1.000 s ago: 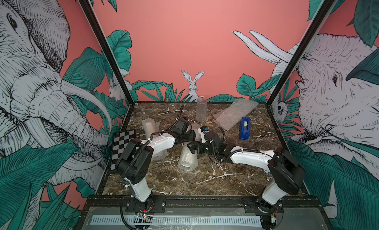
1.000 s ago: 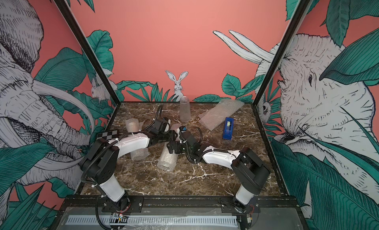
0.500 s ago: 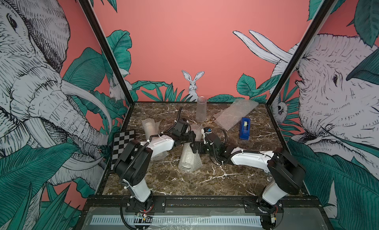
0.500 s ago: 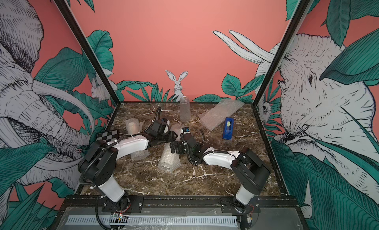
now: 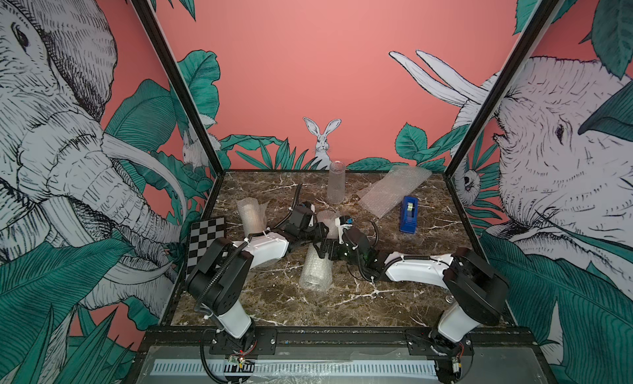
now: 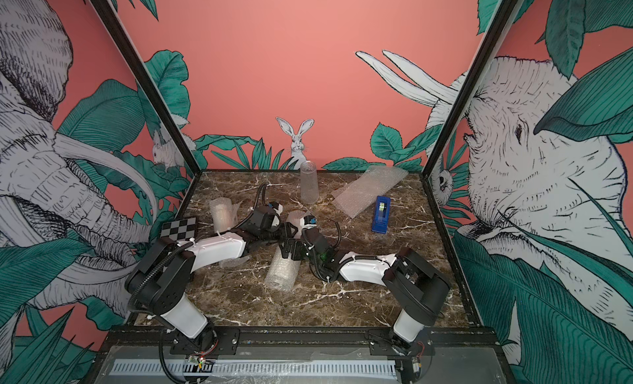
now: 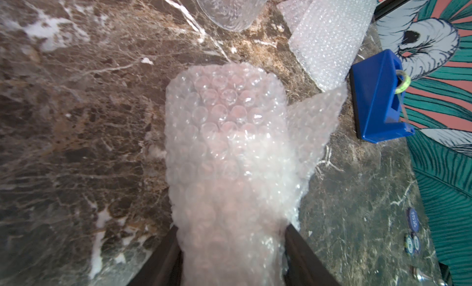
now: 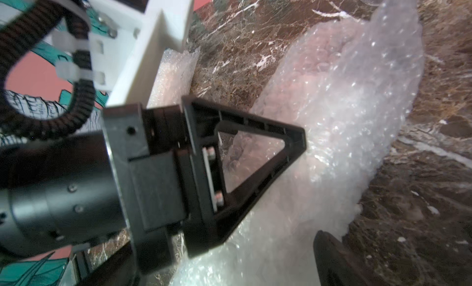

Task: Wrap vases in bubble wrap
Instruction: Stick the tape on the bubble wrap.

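The left fingers (image 7: 166,256) are clamped on the wrapped vase (image 7: 224,144), which lies on the surface (image 7: 76,118) and runs out past their tips. The right fingers (image 8: 332,261) stand wide apart just beside them, over the vase, gripping nothing. A corner of wrap (image 7: 316,118) flares loose on the side toward the dispenser (image 7: 375,98). The clamp should be firm but gentle. The right fingers should press that corner flat, and the vase must not roll before taping.

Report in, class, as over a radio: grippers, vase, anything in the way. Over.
Left gripper shut on wrapped vase. Right gripper open, close beside it. Wrap flap loose on one side. Nothing in the way; tape dispenser and bare glass vase stand apart.
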`<state>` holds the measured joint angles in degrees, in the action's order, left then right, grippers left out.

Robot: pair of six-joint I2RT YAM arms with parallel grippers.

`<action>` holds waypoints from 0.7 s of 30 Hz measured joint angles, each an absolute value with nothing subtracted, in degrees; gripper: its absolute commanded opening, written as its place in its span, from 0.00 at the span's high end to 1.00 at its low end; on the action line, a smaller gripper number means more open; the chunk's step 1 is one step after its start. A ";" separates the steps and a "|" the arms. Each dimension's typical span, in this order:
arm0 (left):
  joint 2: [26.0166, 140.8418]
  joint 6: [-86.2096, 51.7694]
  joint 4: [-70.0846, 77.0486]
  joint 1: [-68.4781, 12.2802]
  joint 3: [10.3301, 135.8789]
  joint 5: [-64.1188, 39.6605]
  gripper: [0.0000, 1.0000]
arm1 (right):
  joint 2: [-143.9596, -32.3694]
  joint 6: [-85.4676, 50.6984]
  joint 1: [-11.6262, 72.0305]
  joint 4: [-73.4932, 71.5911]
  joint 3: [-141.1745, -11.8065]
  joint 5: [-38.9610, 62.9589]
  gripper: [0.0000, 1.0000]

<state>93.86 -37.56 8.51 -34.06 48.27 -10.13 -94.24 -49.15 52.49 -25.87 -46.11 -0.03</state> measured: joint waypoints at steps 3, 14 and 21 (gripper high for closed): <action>93.56 -38.17 9.43 -34.28 47.48 -9.98 0.78 | -94.24 -49.63 52.62 -27.42 -45.15 -0.40 0.01; 92.77 -39.48 10.57 -35.05 46.24 -9.23 0.79 | -93.10 -49.21 53.41 -30.44 -42.76 -2.76 0.01; 92.23 -39.48 9.91 -36.18 45.98 -9.87 0.79 | -88.29 -47.27 52.66 -30.24 -42.52 -8.80 0.01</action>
